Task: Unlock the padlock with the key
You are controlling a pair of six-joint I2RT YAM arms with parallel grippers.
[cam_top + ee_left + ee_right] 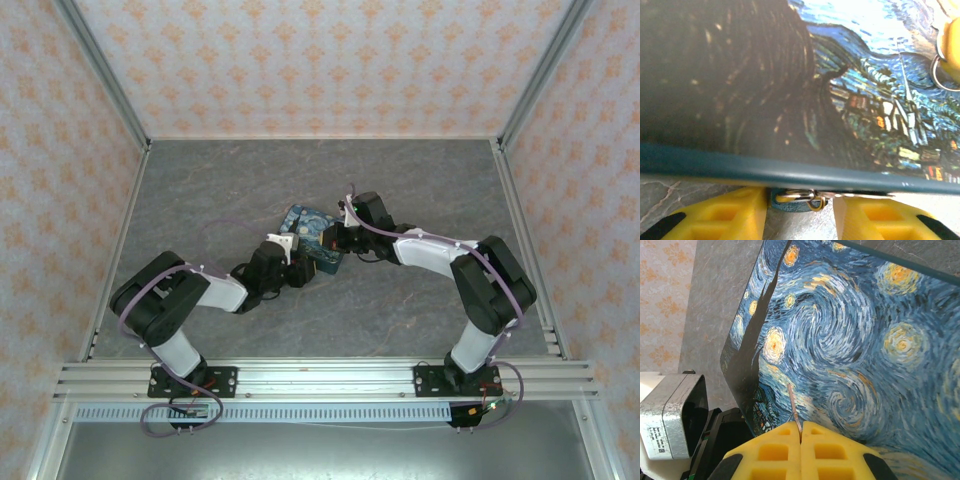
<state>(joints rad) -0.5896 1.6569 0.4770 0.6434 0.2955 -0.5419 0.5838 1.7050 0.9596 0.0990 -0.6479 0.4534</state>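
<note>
From above, the two arms meet over the painted tin (pixel 306 226) in the middle of the grey table (pixel 200 190). The left gripper (pixel 305 265) is at the tin's near edge and the right gripper (pixel 338 240) at its right side. Both sets of fingertips are too small and crowded to read here, and I can't pick out the padlock.

In the left wrist view, the tin's painted lid blocks nearly everything. Under its rim the padlock (pixel 790 199) peeks out at the tin's metal clasp, a teal sliver with a metal loop and the rest hidden. The left jaws stand apart on either side of it, with a thin gap on each side. At the far right, cut by the frame, are a yellow finger (pixel 952 45) and a key ring (pixel 938 71).

In the right wrist view, the jaws are pressed together on the key (pixel 793 405). Its thin blade points at the tin's swirled lid.
</note>
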